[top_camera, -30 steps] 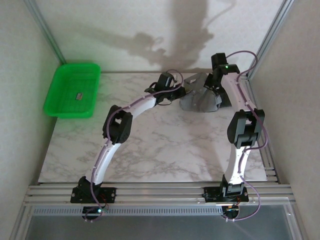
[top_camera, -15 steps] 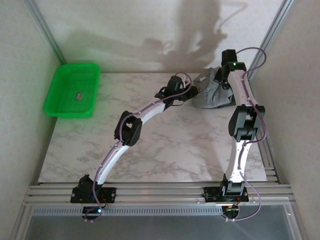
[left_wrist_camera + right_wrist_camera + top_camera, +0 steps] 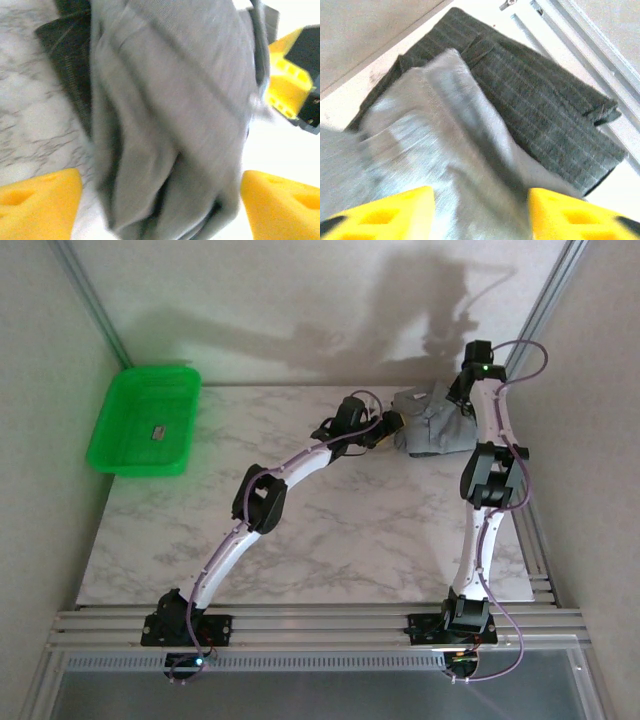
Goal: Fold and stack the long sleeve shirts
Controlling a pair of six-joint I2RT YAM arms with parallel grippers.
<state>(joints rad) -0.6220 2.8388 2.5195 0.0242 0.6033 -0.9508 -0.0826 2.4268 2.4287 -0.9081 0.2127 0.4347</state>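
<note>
The grey long sleeve shirt [image 3: 432,426] lies folded at the table's back right corner, on top of the folded charcoal shirt [image 3: 550,115]. In the left wrist view the charcoal shirt [image 3: 67,60] peeks out under the grey shirt [image 3: 170,100]. My left gripper [image 3: 388,429] is at the pile's left edge. Its jaws stand wide apart [image 3: 161,176], and the grey cloth lies loose between them. My right gripper [image 3: 462,404] is over the pile's back right, also open [image 3: 481,195], with grey cloth [image 3: 445,135] below and between its fingers.
A green plastic tray [image 3: 118,445] sits at the back left, on the marble table's [image 3: 300,540] corner. The wall and a metal frame post [image 3: 545,310] stand close behind the shirt pile. An aluminium rail [image 3: 320,622] runs along the near edge.
Both arms carried the grey shirt toward the back right and set it down on the charcoal shirt. Both grippers, shut before, now stand open.
</note>
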